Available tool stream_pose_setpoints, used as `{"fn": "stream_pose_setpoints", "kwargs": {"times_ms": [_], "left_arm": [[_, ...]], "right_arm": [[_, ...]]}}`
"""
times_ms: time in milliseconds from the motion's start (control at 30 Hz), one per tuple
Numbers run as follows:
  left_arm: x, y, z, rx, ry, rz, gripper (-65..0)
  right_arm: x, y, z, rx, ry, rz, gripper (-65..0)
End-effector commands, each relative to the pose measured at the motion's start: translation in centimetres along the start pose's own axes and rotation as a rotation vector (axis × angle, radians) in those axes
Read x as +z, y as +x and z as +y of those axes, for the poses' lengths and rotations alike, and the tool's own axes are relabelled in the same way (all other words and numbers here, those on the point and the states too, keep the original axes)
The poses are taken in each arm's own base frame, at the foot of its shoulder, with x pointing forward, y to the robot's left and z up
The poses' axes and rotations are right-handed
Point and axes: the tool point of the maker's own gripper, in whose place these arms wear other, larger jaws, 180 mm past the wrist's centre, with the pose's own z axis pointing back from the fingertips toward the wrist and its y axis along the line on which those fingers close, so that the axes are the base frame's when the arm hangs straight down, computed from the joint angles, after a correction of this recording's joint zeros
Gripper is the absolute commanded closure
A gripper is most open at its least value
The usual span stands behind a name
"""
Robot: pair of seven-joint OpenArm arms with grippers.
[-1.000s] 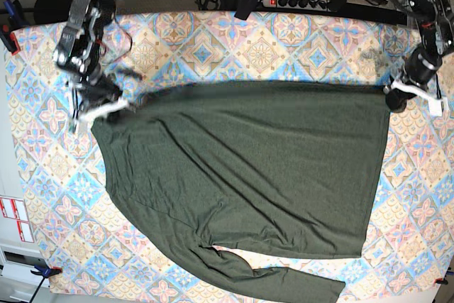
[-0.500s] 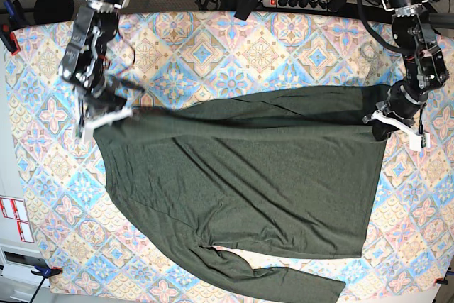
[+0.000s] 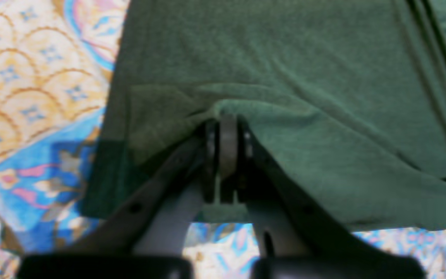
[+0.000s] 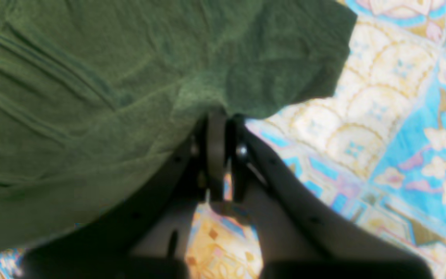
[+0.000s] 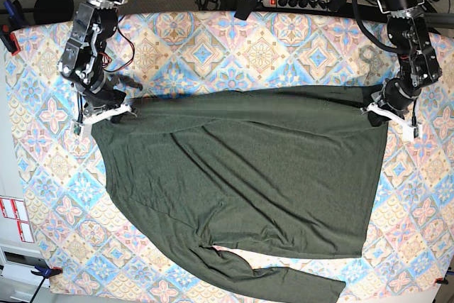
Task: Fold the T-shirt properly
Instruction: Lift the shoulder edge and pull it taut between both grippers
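A: Change since a second ago — both hands have lowered the T-shirt's [image 5: 241,175] near edge; a narrow fold now lies along it.

B: Grips?

A: Left hand [image 5: 383,109] pinched shut on the hem corner, right hand [image 5: 108,108] likewise at the shoulder end. I judge the first lengthwise fold only begun.

B: Surface?

A: Shirt spread flat on the patterned bench [image 5: 284,40] — one sleeve trails off the far edge. Power strip [image 5: 301,1] and cables at the left edge of the base view.

Even, bright overhead light leaves the base view sharp with faint shadows, while both wrist views are soft, blurred and dimmer near the bottom.
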Motion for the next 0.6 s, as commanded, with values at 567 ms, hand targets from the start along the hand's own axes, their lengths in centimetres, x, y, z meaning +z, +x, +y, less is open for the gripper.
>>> {"fn": "stream_pose_setpoints", "kwargs": {"times_ms": [567], "left_arm": [[1.3, -3.4, 1.6, -0.007, 0.028, 0.118, -34.2]], "right_arm": [[0.3, 1.4, 0.3, 0.008, 0.016, -0.047, -1.1]]}}
